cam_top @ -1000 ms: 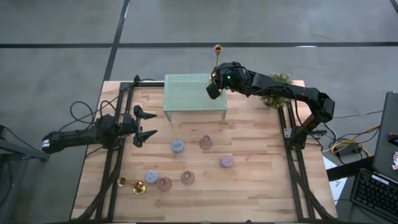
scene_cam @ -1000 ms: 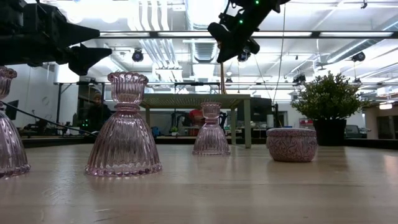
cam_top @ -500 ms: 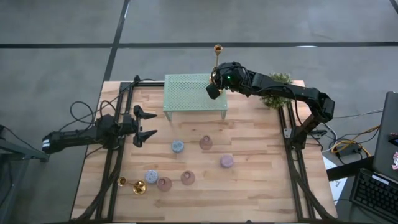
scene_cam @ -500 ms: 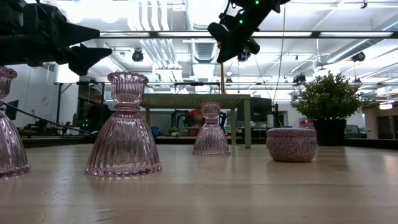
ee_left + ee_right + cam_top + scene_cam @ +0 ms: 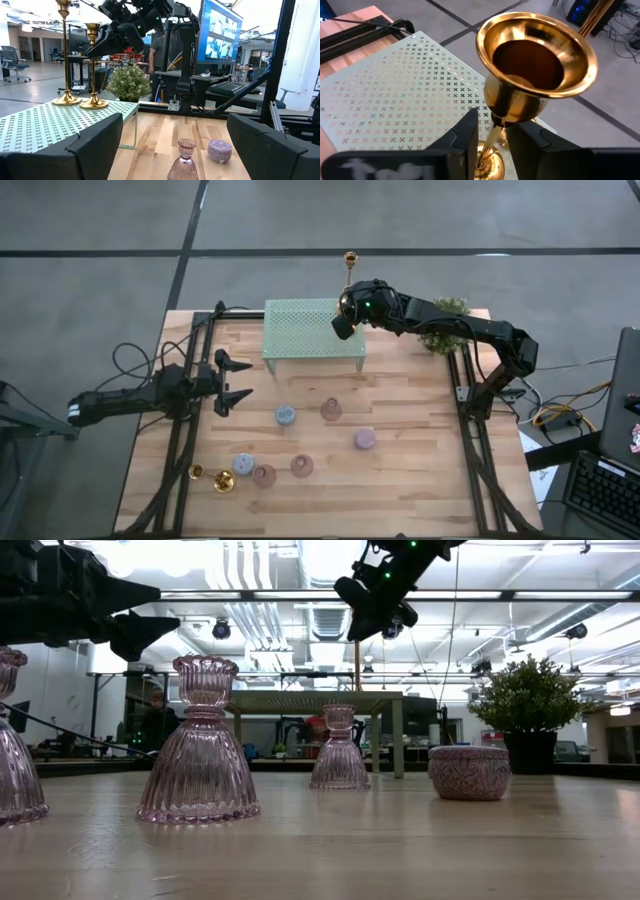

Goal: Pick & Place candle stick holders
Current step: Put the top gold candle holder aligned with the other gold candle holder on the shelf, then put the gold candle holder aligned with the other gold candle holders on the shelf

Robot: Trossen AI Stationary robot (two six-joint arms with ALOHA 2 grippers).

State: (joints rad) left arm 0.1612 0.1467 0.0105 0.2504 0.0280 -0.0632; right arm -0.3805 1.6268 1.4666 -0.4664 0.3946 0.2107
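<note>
Two arms over a wood table [image 5: 420, 470]. At the far edge, a green rack [image 5: 300, 330], with a plant [image 5: 445, 330] just off its right end. Right gripper [image 5: 345, 315] up over the rack's far right corner, fingers [image 5: 465, 140] slightly parted around the stem of the short candlestick [image 5: 93, 75] just under its cup. Standing upright on the rack top, this one, with the tall candlestick [image 5: 63, 55] just beside it, bases near each other. Left gripper [image 5: 235, 380] raised at the table's left side, well apart from the rack, fingers spread wide and holding nothing. Lying on its side near the front left corner, a third gold candlestick [image 5: 215, 478]. Scattered across the middle and front, six squat holders, among them a blue one [image 5: 286, 416], a pink one [image 5: 331, 409] and a mauve one [image 5: 364, 439].
</note>
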